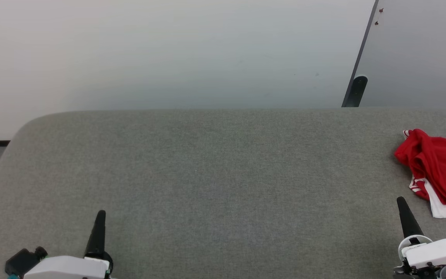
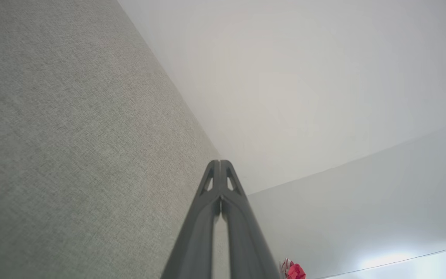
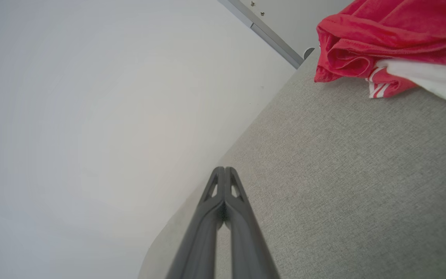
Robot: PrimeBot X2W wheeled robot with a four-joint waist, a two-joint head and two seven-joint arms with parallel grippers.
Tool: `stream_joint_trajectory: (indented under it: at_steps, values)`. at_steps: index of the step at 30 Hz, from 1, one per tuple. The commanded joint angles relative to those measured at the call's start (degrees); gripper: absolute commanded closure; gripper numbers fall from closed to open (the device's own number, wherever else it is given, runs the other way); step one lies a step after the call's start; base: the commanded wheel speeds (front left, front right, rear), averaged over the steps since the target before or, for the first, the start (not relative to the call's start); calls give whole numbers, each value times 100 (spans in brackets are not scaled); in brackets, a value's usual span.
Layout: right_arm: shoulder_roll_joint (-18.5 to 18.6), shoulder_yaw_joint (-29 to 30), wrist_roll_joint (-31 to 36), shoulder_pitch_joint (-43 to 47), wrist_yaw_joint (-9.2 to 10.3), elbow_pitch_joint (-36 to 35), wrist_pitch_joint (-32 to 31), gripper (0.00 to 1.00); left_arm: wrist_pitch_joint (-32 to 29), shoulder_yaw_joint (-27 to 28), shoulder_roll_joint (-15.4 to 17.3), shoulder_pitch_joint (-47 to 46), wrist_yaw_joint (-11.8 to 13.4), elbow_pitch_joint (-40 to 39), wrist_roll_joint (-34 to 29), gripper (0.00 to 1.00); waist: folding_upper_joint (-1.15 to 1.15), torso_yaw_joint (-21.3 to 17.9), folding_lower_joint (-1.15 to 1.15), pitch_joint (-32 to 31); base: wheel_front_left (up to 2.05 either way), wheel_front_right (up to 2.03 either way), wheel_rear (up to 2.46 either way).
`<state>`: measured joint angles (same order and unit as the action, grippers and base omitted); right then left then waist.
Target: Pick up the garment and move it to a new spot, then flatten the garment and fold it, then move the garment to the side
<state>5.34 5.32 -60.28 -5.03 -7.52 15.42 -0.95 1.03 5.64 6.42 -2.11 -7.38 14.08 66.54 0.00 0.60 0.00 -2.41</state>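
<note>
The garment [image 1: 438, 170] lies crumpled at the right edge of the grey table [image 1: 215, 174], red with a white panel and red-and-white stripe trim; part of it runs out of the head view. It fills the upper right of the right wrist view [image 3: 393, 42] and shows as a small red scrap in the left wrist view [image 2: 294, 271]. My right gripper [image 1: 402, 201] is shut and empty, just below and left of the garment, not touching it. Far off at the lower left, my left gripper [image 1: 101, 214] is shut and empty too, its tips together in its wrist view [image 2: 220, 162].
The grey fabric-covered table spans the view, with a rounded far-left corner [image 1: 37, 118]. A pale wall stands behind it, and a dark post [image 1: 356, 91] rises at the back right beside a grey panel.
</note>
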Motion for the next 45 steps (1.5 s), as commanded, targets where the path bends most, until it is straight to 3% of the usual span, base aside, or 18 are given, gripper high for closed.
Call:
stream_joint_trajectory:
  at_steps: [1,45]
  values:
    - [5,35,-217,-113,2,-74,-33,100,-47,26,9,-106,-10,-44,176,100,0,-2,0,9,0,0,0]
    - [-192,107,-2529,-154,3,-132,-453,100,-604,86,-281,-377,-17,-15,2039,100,0,-43,0,188,0,0,0]
